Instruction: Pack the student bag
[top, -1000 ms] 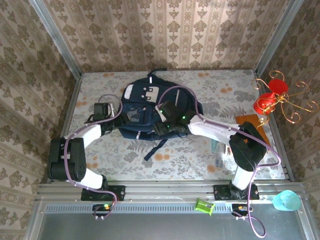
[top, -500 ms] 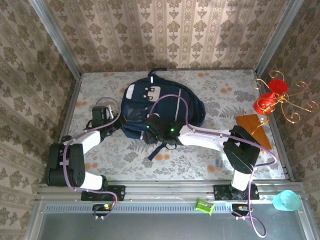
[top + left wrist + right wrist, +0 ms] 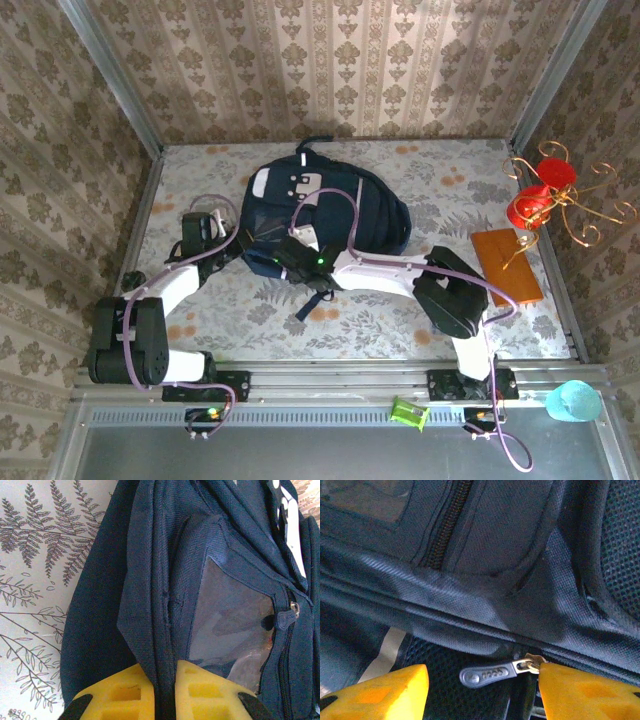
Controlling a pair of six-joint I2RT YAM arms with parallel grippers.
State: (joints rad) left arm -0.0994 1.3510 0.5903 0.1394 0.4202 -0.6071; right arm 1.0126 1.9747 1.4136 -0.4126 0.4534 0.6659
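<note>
Navy student bag (image 3: 340, 210) lies flat, left claw (image 3: 162, 680) clamped on it, right claw (image 3: 482, 677) apart

I see a floral-print worktop (image 3: 440, 200) | red ornaments on a curly gold wire stand (image 3: 530, 205) at its right edge | flat orange-brown board (image 3: 500, 262) just beside them | teal cup (image 3: 572, 401) by the near rail, far right | small green item (image 3: 408, 411) left of the cup, can't identify it

Near edge of the student bag (image 3: 375, 215) beneath the right arm (image 3: 390, 272); green item (image 3: 408, 412) unidentifiable.
</note>
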